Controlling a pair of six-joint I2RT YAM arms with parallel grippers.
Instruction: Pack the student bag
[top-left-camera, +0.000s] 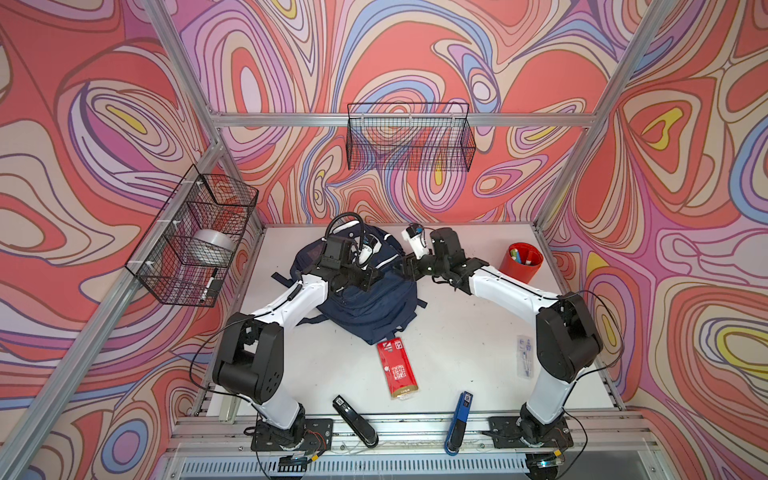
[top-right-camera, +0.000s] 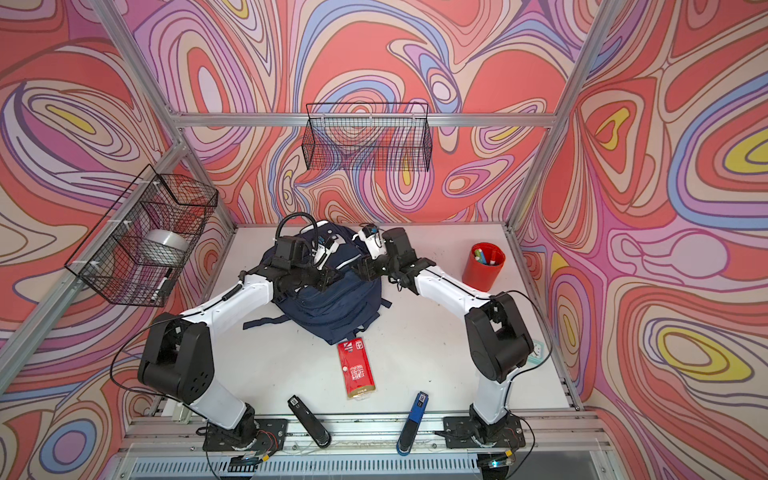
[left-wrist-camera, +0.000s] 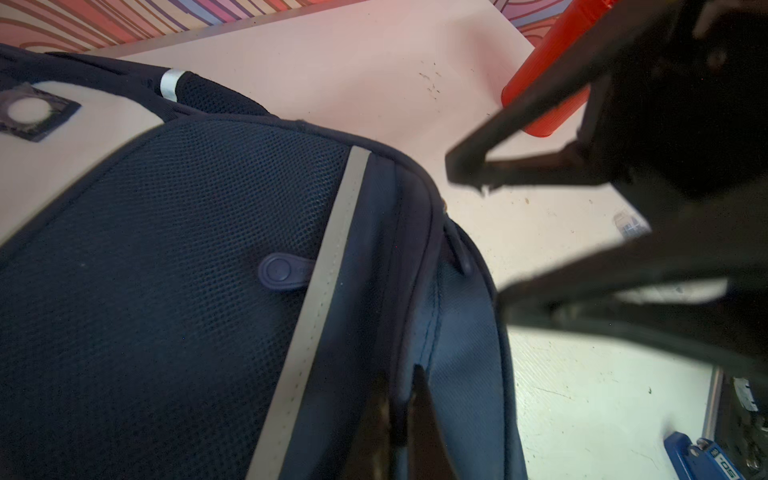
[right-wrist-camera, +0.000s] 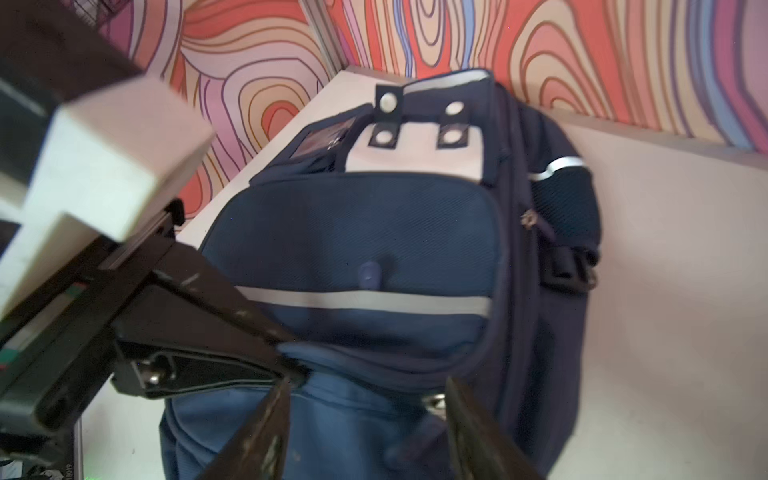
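Observation:
The student bag (top-left-camera: 374, 316), a navy backpack with thin pale stripes and a white patch near its top, lies left of the middle of the table, toward the back, in both top views. My left gripper (left-wrist-camera: 401, 395) is shut on a fold of the bag's fabric beside a zip seam, on the bag's upper part (top-left-camera: 371, 281). My right gripper (right-wrist-camera: 368, 386) hovers at the bag's right edge (top-left-camera: 405, 264), jaws apart, straddling blue fabric. A metal zip pull (right-wrist-camera: 433, 401) sits just inside one finger. In the right wrist view the left gripper's tips pinch the pocket's rim.
A red cup (top-left-camera: 521, 264) of pens stands at the back right. A red packet (top-left-camera: 397, 368) lies in front of the bag, and a black stapler (top-left-camera: 355, 422) and a blue stapler (top-left-camera: 459, 422) near the front rail. Wire baskets hang on the left wall (top-left-camera: 191, 237) and the back wall (top-left-camera: 409, 137).

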